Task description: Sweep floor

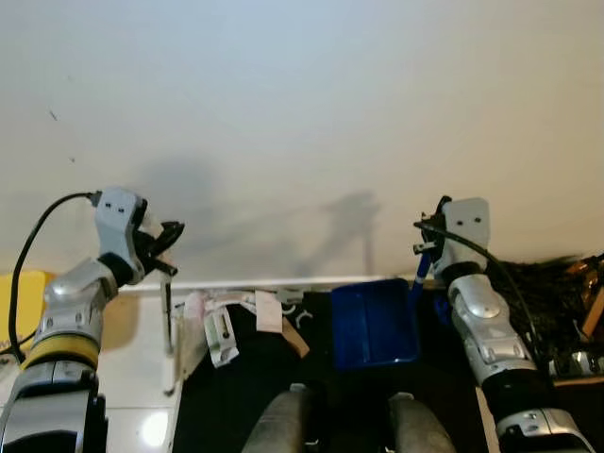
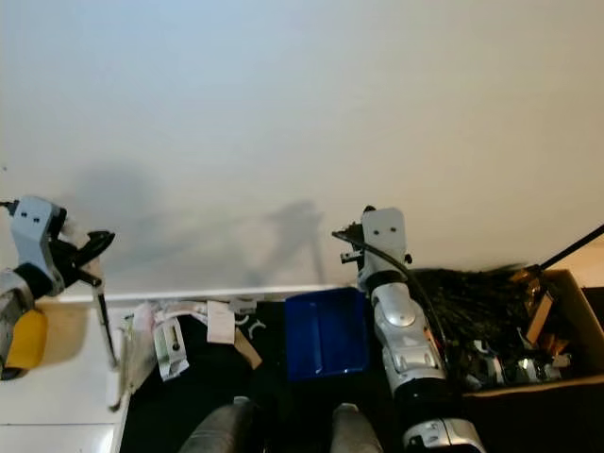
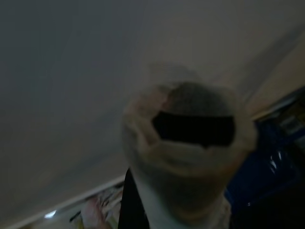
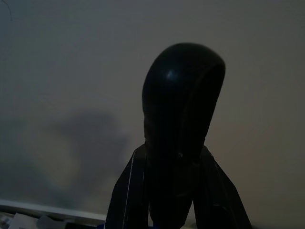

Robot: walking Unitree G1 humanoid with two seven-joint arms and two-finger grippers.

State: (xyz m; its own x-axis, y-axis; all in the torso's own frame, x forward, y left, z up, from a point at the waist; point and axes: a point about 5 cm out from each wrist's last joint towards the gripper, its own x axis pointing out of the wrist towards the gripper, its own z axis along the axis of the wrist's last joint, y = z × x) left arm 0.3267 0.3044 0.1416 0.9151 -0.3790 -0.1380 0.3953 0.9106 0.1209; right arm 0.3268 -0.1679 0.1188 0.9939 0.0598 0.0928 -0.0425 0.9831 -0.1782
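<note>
My left gripper (image 1: 166, 249) is raised in front of the wall and shut on a thin grey stick (image 1: 169, 316) that hangs down to the floor. In the left wrist view its pale hollow top end (image 3: 190, 143) shows close up. On the right, my right gripper (image 1: 425, 247) is shut on the dustpan handle (image 1: 418, 278), whose rounded black top (image 4: 183, 109) stands between the fingers (image 4: 126, 191). The blue dustpan (image 1: 374, 323) rests on the dark floor by the white baseboard (image 1: 245, 281). Paper scraps (image 1: 222, 328) lie left of the pan.
A plain wall (image 1: 302, 113) stands directly ahead. A cardboard box (image 2: 557, 363) with clutter sits at the right, with black broom bristles (image 2: 472, 293) and a dark stick (image 2: 576, 247) over it. A yellow object (image 1: 19, 294) is at the far left. My knees (image 1: 283, 423) are below.
</note>
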